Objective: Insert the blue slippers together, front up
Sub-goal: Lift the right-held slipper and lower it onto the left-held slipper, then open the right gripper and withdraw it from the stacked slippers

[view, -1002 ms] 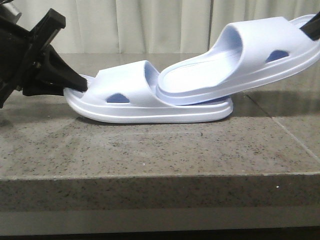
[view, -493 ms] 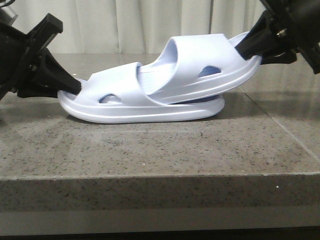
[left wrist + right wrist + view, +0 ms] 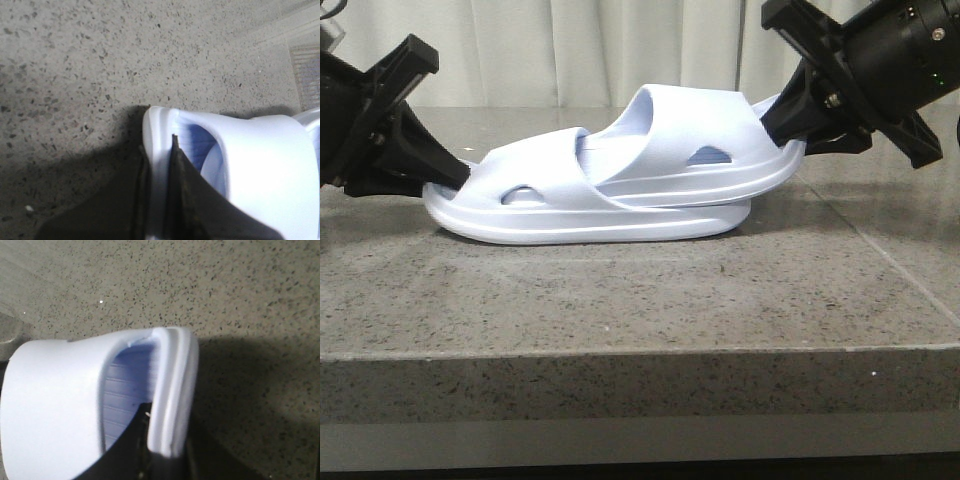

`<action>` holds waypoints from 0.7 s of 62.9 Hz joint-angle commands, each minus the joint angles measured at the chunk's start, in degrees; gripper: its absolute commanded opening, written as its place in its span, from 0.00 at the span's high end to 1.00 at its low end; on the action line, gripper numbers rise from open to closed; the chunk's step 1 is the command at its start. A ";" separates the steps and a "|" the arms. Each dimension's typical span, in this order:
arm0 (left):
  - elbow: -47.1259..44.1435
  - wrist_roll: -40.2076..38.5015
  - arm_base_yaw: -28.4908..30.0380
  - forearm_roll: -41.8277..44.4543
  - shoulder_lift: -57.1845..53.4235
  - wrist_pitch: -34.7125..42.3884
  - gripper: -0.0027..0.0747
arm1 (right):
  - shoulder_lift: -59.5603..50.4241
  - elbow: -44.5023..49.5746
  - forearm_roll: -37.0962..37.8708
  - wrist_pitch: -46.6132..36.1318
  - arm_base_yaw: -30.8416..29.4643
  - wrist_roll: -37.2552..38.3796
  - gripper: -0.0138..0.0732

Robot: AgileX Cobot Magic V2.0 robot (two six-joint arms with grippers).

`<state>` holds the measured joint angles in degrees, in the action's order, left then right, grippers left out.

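Two pale lavender-blue slippers lie on the speckled stone table (image 3: pixel 620 300). The lower slipper (image 3: pixel 520 205) rests flat on its sole, toe to the left. The upper slipper (image 3: pixel 700 150) is tilted, its heel pushed under the lower one's strap and its toe raised at the right. My left gripper (image 3: pixel 445 180) is shut on the lower slipper's toe rim, which also shows in the left wrist view (image 3: pixel 159 150). My right gripper (image 3: pixel 775 125) is shut on the upper slipper's toe rim, seen in the right wrist view (image 3: pixel 170 390).
The table's front edge (image 3: pixel 640 350) runs across the front view below the slippers. A seam in the stone (image 3: pixel 880 255) runs at the right. Pale curtains (image 3: pixel 570 50) hang behind the table.
My right gripper has moved left and down with the upper slipper, sliding its heel further under the lower slipper's strap. The lower slipper and my left gripper have shifted a little left.
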<state>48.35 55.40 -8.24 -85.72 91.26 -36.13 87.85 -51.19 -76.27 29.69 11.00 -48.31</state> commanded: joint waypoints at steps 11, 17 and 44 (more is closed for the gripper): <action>1.51 0.06 -0.87 -2.55 -1.77 -6.72 0.99 | -1.04 -0.96 -0.89 8.07 2.22 -0.51 0.81; 1.51 0.06 -0.87 -2.55 -1.77 -6.72 0.99 | -1.04 -0.96 0.26 7.81 2.16 -0.51 0.66; 1.51 0.06 -0.75 -2.32 -1.77 -6.81 0.99 | -4.79 -1.12 8.69 15.34 -9.65 -0.51 0.17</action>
<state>48.35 55.40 -8.24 -85.75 91.26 -38.08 86.75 -51.19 -68.48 37.42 5.03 -48.19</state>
